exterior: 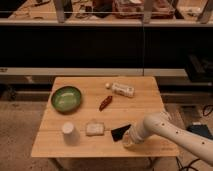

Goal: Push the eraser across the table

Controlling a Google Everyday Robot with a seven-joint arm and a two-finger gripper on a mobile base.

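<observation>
The gripper (129, 139) is low over the front right part of the desk (145, 107), at the end of the 1 white arm (172, 132) that reaches in from the lower right corner. It is seen end-on and pale against the wood, so I cannot tell whether it is open or closed, and nothing can be seen held in it. Just beside it, at its upper left and looking as if it touches it, lies the eraser (120, 132), a small flat black block set at a slight angle near the front edge of the desk. Left of the eraser, close but apart, is a whitish-beige sponge-like block (94, 129), and further left stands a white cup (69, 133), upright. Behind these, towards the middle of the desk, a dark red pepper-like thing (105, 103) lies on a slant. Beyond it, near the far edge, is a pale bottle lying on its side, its white cap to the left. A green bowl (66, 98) sits at the left side.
</observation>
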